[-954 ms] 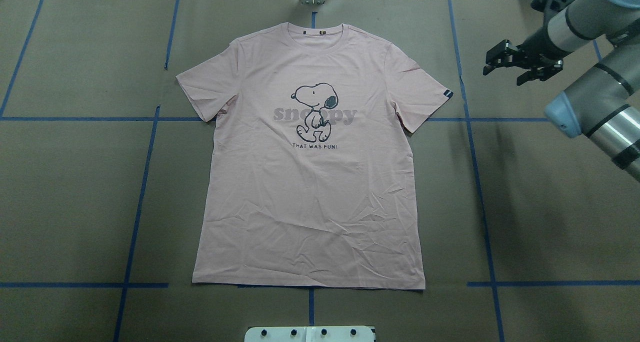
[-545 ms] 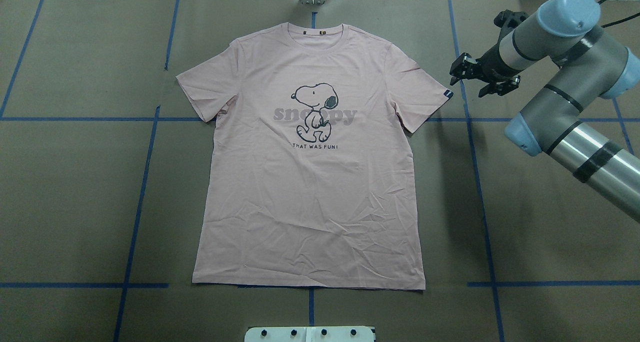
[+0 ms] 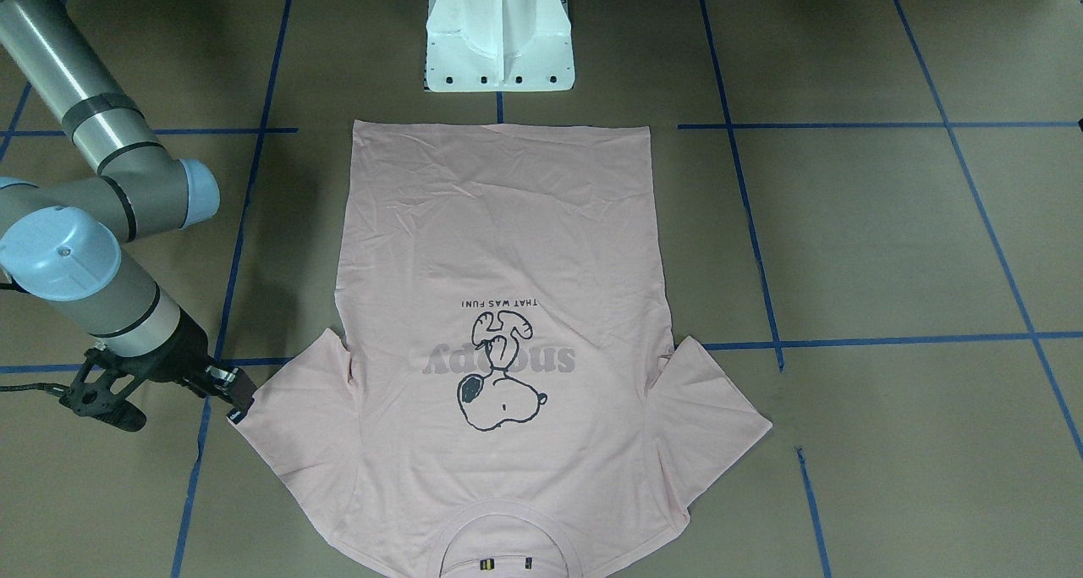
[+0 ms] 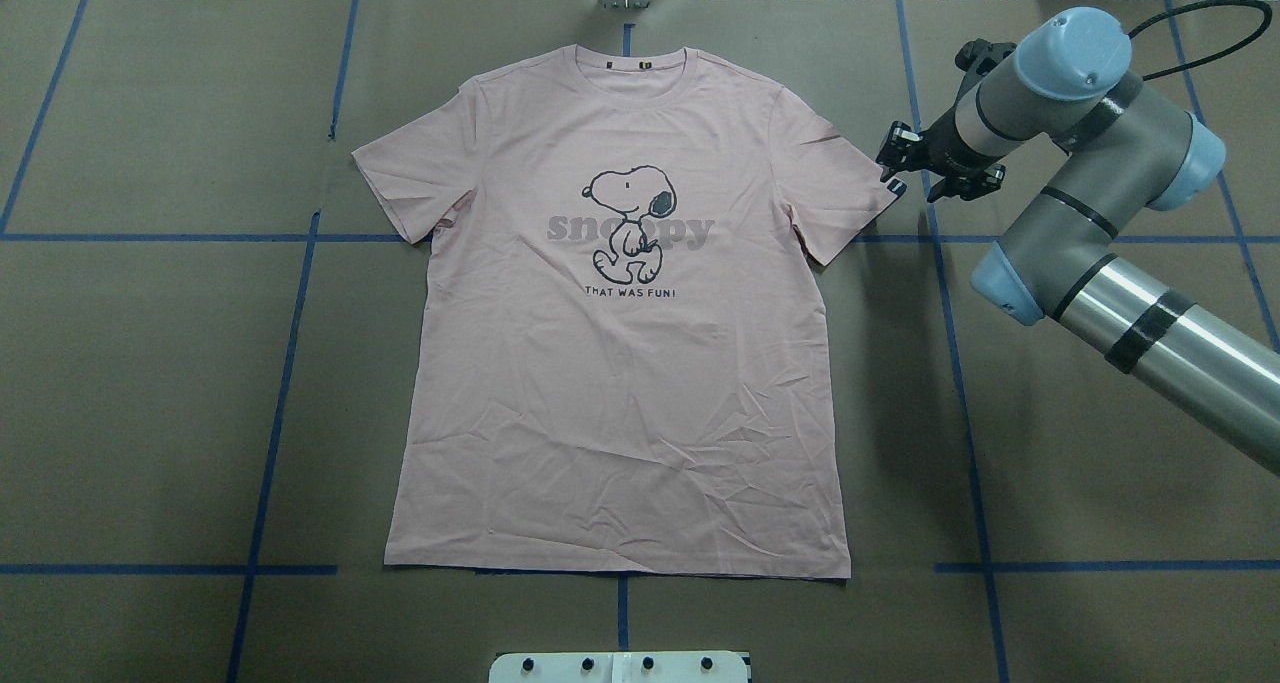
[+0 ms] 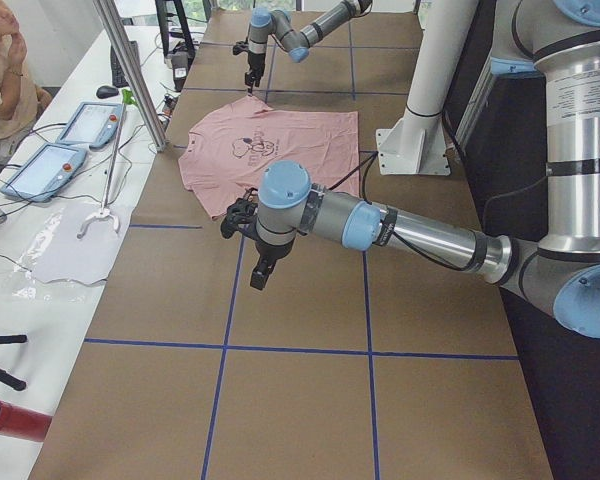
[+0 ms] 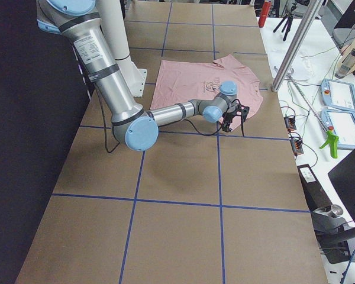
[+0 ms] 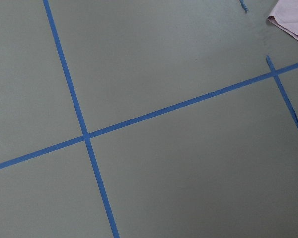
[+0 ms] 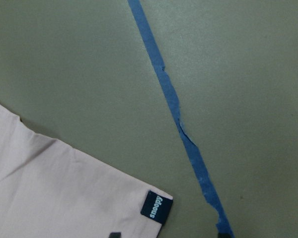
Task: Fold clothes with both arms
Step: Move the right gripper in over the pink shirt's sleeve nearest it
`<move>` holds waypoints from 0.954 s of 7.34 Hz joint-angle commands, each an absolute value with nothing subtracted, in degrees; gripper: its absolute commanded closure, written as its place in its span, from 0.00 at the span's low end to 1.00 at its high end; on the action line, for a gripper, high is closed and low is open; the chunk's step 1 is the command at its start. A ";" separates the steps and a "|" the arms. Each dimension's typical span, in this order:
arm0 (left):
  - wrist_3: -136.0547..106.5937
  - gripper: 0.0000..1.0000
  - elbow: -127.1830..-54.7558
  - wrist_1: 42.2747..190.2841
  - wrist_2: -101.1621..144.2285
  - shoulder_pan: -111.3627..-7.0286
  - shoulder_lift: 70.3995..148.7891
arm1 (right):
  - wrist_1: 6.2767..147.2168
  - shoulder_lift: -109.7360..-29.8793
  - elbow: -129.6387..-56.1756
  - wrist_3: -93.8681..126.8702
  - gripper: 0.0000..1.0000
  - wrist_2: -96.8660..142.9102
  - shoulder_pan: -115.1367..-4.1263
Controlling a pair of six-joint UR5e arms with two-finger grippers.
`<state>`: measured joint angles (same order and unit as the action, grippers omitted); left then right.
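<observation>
Right pincer (image 4: pixel 910 173) is seen spread open, brought down low at the outer corner of the sleeve (image 4: pixel 840 188), nothing gripped. In the wrist view the little dark tag (image 8: pixel 156 204) on that sleeve hem is framed just between the two fingertips. The left pincer (image 5: pixel 261 274) is held over bare tabletop (image 4: pixel 1100 463), well apart from the cloth; open or closed can't be told. The T-shirt (image 4: pixel 620 383) is laid flat, print up, mid-tabletop, collar away from the robot's base. Progress-wise, no fold has been made, so basically everything is left: this is judged as the first grab being lined up.
</observation>
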<state>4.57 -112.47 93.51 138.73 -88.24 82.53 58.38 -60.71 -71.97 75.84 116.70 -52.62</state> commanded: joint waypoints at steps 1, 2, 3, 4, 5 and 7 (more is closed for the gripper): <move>4.57 0.00 -112.50 93.52 138.69 -88.24 82.53 | 58.45 -59.85 -70.40 75.85 0.33 113.66 -51.95; 4.57 0.00 -112.50 93.52 138.78 -88.24 82.53 | 58.45 -59.85 -70.23 75.85 0.39 113.64 -51.94; 4.57 0.00 -112.50 93.52 138.78 -88.24 82.53 | 58.45 -59.85 -70.14 75.76 0.41 113.64 -51.86; 4.57 0.00 -112.50 93.52 138.78 -88.24 82.53 | 58.45 -59.85 -70.14 75.76 0.41 113.47 -51.59; 4.57 0.00 -112.50 93.52 138.69 -88.24 82.53 | 58.45 -59.77 -70.14 75.67 0.42 113.47 -51.59; 4.57 0.00 -112.41 93.52 138.69 -88.24 82.35 | 58.45 -58.72 -69.44 75.59 0.42 113.47 -51.50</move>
<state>4.57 -112.49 93.52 138.74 -88.24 82.45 58.45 -59.50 -69.91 75.63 113.48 -51.56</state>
